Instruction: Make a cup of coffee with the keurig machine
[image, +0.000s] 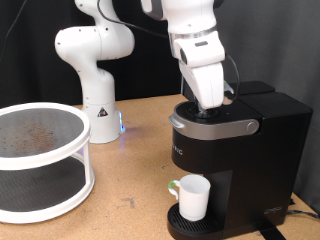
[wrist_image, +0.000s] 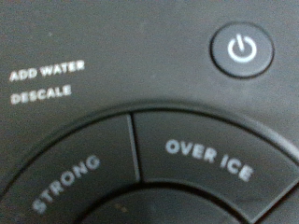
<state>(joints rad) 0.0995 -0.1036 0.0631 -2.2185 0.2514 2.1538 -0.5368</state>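
Observation:
The black keurig machine stands at the exterior view's right, lid down. The white cup sits on its round drip base, under the spout. My gripper is pressed down onto the top of the machine's lid; its fingertips are hidden against the lid. The wrist view is filled by the lid's button panel: a round power button, a "STRONG" button and an "OVER ICE" button, with "ADD WATER" and "DESCALE" labels. No fingers show in the wrist view.
A white two-tier round rack stands at the exterior view's left. My arm's white base stands behind on the wooden table. A small green patch is on the cup's handle.

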